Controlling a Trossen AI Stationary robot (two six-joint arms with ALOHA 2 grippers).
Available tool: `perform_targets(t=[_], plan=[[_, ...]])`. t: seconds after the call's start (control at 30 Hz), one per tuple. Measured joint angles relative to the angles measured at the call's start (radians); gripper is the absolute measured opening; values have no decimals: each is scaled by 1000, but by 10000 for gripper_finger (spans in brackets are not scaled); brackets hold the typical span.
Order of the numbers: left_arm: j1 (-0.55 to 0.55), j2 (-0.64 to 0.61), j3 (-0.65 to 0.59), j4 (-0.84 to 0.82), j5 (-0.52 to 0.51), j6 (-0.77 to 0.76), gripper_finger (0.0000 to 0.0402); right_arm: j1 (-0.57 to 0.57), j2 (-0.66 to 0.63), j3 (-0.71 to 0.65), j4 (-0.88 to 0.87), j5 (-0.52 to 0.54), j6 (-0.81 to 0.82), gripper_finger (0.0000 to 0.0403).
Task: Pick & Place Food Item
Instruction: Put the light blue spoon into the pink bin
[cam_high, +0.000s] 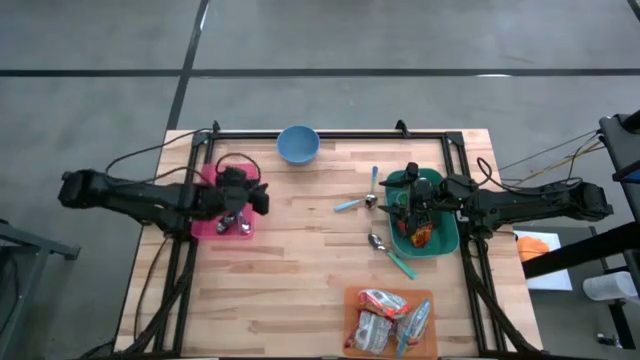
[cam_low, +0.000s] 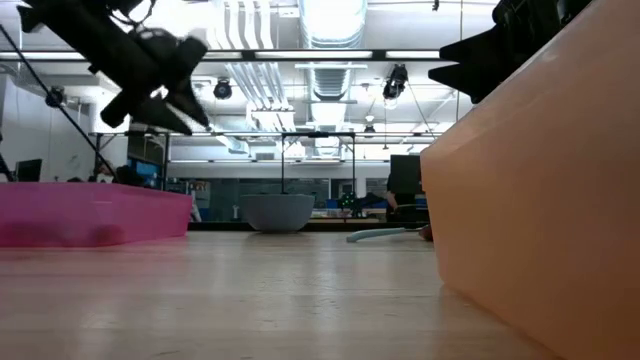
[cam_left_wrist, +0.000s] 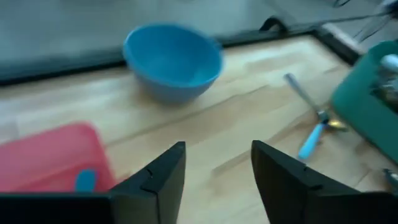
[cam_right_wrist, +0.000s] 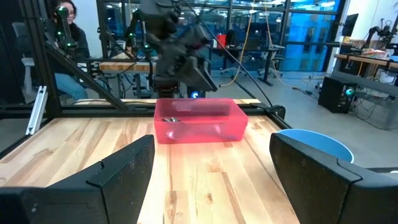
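the wooden table (cam_high: 300, 250) carries, from largest to smallest: an orange tray (cam_high: 432, 345) at the near edge holding several food packets (cam_high: 385, 318), a green tray (cam_high: 445, 240) on the right with an orange-red item in it, a pink bin (cam_high: 205, 228) on the left, a blue bowl (cam_high: 298, 144) at the far edge, and loose blue-handled spoons (cam_high: 352, 204) between the trays. the left gripper (cam_left_wrist: 217, 180) hangs above the pink bin, jaws moderately apart with nothing between them. the right gripper (cam_right_wrist: 211, 177) sits level over the green tray, jaws wide and empty. the food packets appear light, soft and crinkly, with glossy film likely to slip; a pinch across the middle or a sealed edge of the topmost packet seems soundest, as a hard squeeze could crush the contents.
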Motion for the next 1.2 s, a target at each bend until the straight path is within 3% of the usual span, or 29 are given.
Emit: perform_targets(t=[0.17, 0.5, 0.97, 1.2], plan=[[-109, 79, 0, 171, -108, 120, 237, 0, 0, 0, 0, 0, 0, 316], [-126, 261, 0, 481, -115, 327, 312, 0, 0, 0, 0, 0, 0, 316], [-119, 418, 0, 637, -110, 353, 320, 0, 0, 0, 0, 0, 1, 316], [-118, 550, 0, 951, 12, 647, 320, 0, 0, 0, 0, 0, 0, 316]])
